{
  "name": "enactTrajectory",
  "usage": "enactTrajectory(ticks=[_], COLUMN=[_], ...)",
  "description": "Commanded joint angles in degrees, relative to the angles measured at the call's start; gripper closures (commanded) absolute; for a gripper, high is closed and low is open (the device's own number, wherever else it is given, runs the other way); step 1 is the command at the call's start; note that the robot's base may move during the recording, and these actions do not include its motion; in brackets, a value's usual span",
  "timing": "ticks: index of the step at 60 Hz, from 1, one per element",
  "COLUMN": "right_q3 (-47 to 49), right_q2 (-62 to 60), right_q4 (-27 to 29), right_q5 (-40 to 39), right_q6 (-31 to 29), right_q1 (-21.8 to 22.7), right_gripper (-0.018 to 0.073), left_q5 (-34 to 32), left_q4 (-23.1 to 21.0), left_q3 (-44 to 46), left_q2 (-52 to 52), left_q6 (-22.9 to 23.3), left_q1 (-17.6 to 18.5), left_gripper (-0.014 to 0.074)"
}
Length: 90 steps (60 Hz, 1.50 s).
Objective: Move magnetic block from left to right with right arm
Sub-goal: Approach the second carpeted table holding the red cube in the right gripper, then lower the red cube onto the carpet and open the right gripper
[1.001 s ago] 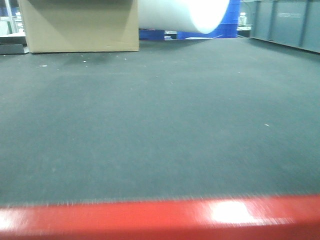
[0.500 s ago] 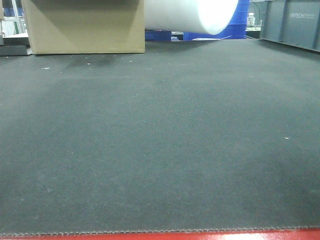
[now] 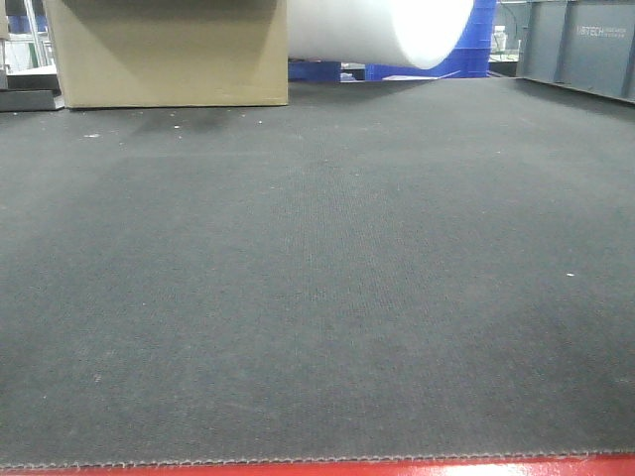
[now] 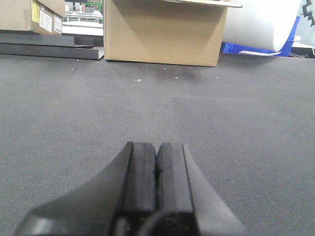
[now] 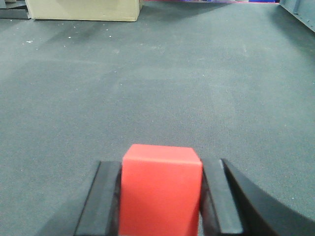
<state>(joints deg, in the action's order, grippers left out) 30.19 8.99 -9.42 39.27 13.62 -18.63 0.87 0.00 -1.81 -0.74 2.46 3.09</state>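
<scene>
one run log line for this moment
right gripper: shut on magnetic block | left gripper: shut, empty | lift off mat: yes

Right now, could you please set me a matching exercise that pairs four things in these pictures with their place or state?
Things:
1. red block
2. left gripper
3. cardboard box
4. white roll

Places or states:
A. shut, holding nothing
B. far end of the mat, on the left
C. clamped in the right gripper
D. far end, right of the box

Pairs: 1-C, 2-A, 3-B, 4-D.
</scene>
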Motion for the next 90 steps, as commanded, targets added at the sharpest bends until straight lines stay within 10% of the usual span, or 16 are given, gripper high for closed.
enactTrajectory(ticks=[1,47,58,75,90], right_q3=[1.52,5.68,18.52,33.36,43.57], right_q2=[0.81,3.01,16.69,41.63,63.00], right_q4=[-0.79,-0.26,2.31,20.82,22.31], right_q5=[-4.59,-3.75,-0.49,1.11,4.21], right_q6=[-0.40,-2.51,-7.76,-23.75,-24.09], right_q1=[0.13,0.13,0.07,-4.23,-10.26], right_gripper=[0.0450,0.0450,0.0449,0.0447,0.0447], left_q5=[-5.00,-5.00,-5.00,-5.00,-5.00], left_q4=[0.00,0.00,0.00,0.00,0.00], left_q3=[-0.59,-0.59,-0.59,-0.59,-0.59], left_q2=[-0.68,-0.68,-0.68,-0.68,-0.68], left_q6=[0.25,0.25,0.25,0.25,0.25], left_q1=[-0.14,-0.14,-0.14,-0.14,-0.14], left_gripper=[0.0713,0.0713,0.0713,0.0713,0.0713])
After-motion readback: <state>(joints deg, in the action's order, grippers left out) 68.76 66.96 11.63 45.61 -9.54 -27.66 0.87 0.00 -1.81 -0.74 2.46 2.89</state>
